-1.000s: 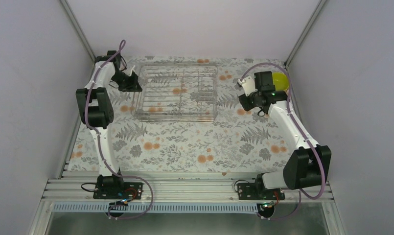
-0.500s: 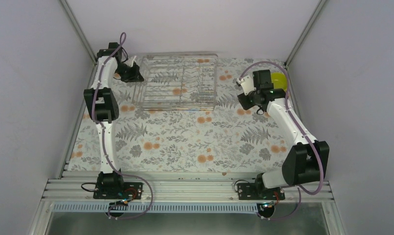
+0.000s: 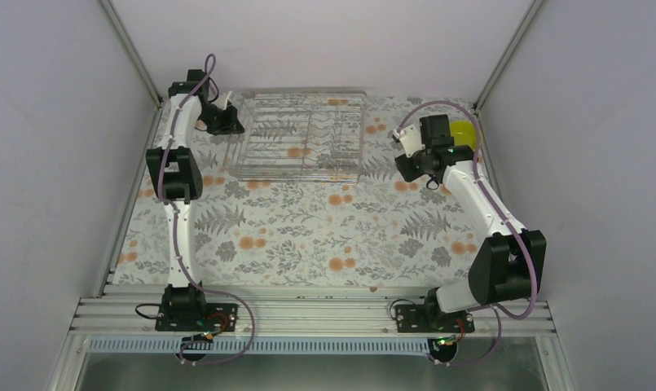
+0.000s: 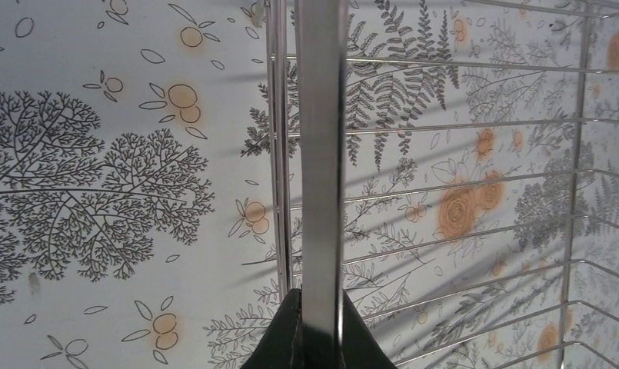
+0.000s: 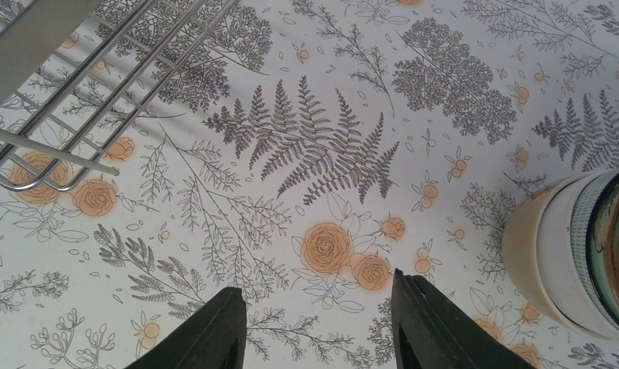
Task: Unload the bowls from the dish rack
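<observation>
The wire dish rack point(image 3: 300, 134) stands at the far side of the table and holds no bowls that I can see. My left gripper point(image 3: 229, 122) is at its left edge, shut on the rack's flat metal rim point(image 4: 320, 154), which runs straight up between the jaws point(image 4: 319, 296). A stack of bowls point(image 5: 579, 254) stands at the far right, showing yellow-green point(image 3: 465, 133) from above. My right gripper point(image 5: 317, 296) hangs open over bare cloth just left of that stack, with nothing between its fingers.
A floral cloth point(image 3: 308, 236) covers the table. Booth walls and metal posts close in on the far, left and right sides. The rack's near right corner point(image 5: 52, 131) shows at the upper left of the right wrist view.
The left gripper has moved toward the far wall, and the rack has shifted that way with it. The right arm has barely moved.
</observation>
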### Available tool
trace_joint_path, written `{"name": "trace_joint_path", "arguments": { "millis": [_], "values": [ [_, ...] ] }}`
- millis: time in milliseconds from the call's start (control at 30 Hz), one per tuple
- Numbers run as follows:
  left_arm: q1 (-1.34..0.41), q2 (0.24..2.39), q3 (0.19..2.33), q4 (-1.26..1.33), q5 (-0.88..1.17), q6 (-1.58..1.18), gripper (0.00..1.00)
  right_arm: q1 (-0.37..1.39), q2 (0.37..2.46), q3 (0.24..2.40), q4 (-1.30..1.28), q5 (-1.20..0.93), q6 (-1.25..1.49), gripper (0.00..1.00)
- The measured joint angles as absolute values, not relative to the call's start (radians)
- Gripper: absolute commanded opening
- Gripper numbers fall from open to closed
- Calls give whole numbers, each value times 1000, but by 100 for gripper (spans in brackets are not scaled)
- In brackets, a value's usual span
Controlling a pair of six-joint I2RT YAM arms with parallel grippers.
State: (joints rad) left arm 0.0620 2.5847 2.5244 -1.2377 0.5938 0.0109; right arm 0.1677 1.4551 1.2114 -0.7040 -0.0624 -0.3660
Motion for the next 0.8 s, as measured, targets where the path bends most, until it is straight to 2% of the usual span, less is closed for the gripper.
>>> {"name": "trace_joint_path", "arguments": {
  "millis": [567, 600, 700, 800],
  "values": [
    [34, 2542, 2508, -1197, 390, 33, 3, 168, 1456, 1211, -705, -77, -366, 48],
    [37, 2540, 2503, -1190, 388, 34, 9, 168, 1456, 1211, -704, -78, -366, 48],
    [47, 2529, 2481, -1158, 396, 52, 36, 168, 1456, 1211, -705, -83, -366, 50],
    [53, 2514, 2460, -1104, 454, 69, 66, 168, 1455, 1211, -705, -91, -367, 51]
  ]
}}
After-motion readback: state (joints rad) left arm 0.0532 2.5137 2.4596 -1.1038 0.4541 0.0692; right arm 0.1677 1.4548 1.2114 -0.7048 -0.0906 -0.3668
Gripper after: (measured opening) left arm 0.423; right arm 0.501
